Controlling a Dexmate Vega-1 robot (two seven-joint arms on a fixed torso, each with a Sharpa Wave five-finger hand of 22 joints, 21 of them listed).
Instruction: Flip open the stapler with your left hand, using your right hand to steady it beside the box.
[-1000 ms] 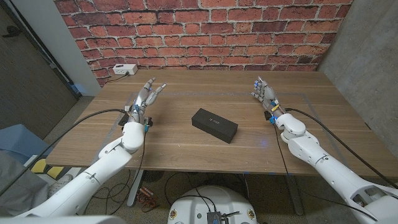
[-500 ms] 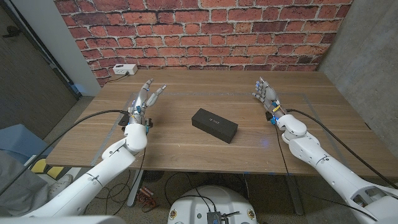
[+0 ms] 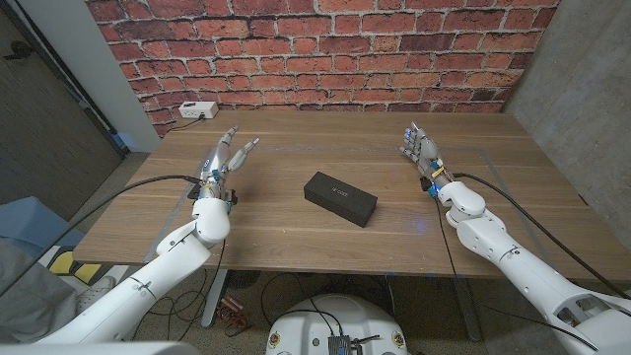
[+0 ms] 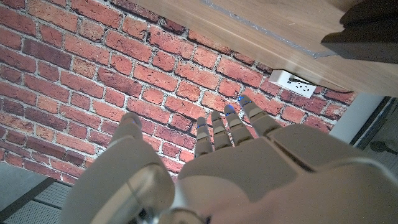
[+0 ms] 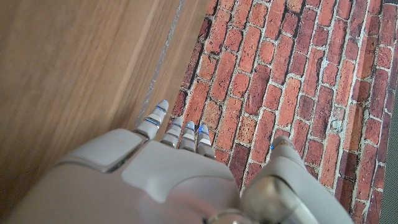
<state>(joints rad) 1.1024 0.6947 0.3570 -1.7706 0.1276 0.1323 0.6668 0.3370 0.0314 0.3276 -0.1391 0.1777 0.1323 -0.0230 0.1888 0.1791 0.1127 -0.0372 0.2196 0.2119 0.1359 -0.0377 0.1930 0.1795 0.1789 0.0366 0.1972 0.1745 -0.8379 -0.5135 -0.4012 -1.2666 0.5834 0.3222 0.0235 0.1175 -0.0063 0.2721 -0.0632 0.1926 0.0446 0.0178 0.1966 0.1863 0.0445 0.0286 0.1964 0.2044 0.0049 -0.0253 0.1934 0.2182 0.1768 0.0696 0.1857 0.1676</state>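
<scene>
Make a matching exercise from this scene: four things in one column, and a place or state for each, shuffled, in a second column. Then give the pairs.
Things:
1. black box
2. white power strip
3. left hand
4. right hand

Places or states:
A. at the table's far left corner, by the brick wall
B. open, over the table's right side
C. lying at the middle of the table
D. open, over the table's left side

Pairs: 1-C, 2-A, 3-D, 4-B
</scene>
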